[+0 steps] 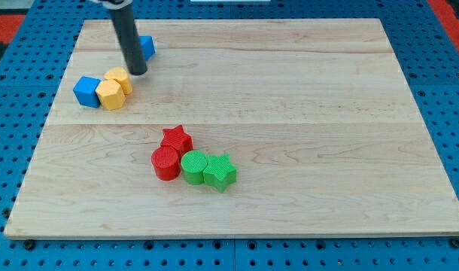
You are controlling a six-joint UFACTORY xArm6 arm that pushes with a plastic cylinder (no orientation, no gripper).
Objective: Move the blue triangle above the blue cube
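In the camera view, a pale wooden board (290, 113) lies on a blue pegboard surface (11, 113). My tip (138, 73) is a bare dark rod end with no jaws to open or close and nothing held; it rests on the board near the view's top left. The blue triangle (147, 47) sits just behind the rod, partly hidden by it, at the tip's upper right and seemingly touching the rod.

The blue cube (86, 90) lies toward the view's left edge, below and left of the tip. Touching its right side is a yellow hexagonal block (110, 95), and a second yellow block (120, 78) presses against that one, just below-left of the tip.

Well apart, near the board's middle, sits a tight cluster: a red star (177, 138), a red cylinder (166, 162), a green cylinder (193, 166) and a green star (221, 172).
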